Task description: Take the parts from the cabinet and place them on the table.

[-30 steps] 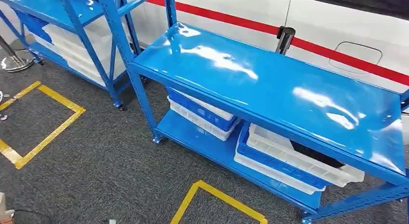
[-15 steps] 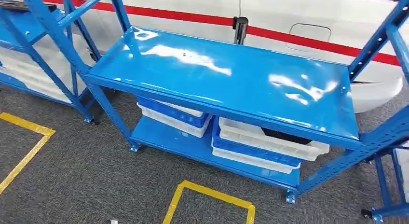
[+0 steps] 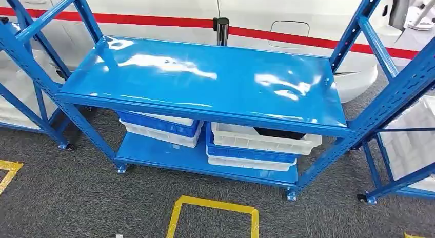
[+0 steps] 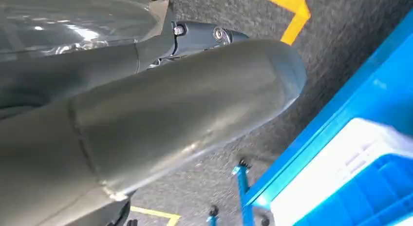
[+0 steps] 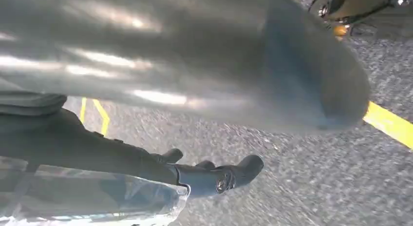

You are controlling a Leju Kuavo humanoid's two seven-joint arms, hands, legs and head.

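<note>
We face a blue rack [image 3: 205, 79] with a bare, glossy top shelf, which we take to be the table of the task. A white car [image 3: 154, 4] with a red barrier belt in front of it stands behind the rack, and grey carpet [image 3: 77, 197] lies below. Two stacks of blue and white trays sit on the rack's lower shelf, the left stack [image 3: 159, 127] near the right stack [image 3: 256, 145]. Something dark [image 3: 279, 133] lies in the topmost right tray, too hidden by the shelf for us to name. A yellow square [image 3: 213, 204] is taped on the carpet in front, and a black post [image 3: 221, 30] rises behind the rack.

In the wrist views both arms hang over the carpet. The right hand [image 5: 170, 65] has its dark fingers [image 5: 214, 177] lying along a clear film [image 5: 97, 201]. The left hand [image 4: 146, 114] has its fingers [image 4: 204, 33] beside a similar glossy sheet [image 4: 63, 16].

We judge these may be bagged parts being carried, so the task's thing would be at our hands and not yet on the shelf. We cannot tell whether either hand truly grips the wrap or how far its fingers are curled.

Such a bag should be light but slippery, with loose film that slides over what is inside. We would hold the solid body through the wrap, not the slack edge, and set it flat near the middle of the shiny shelf, where it could skid.
</note>
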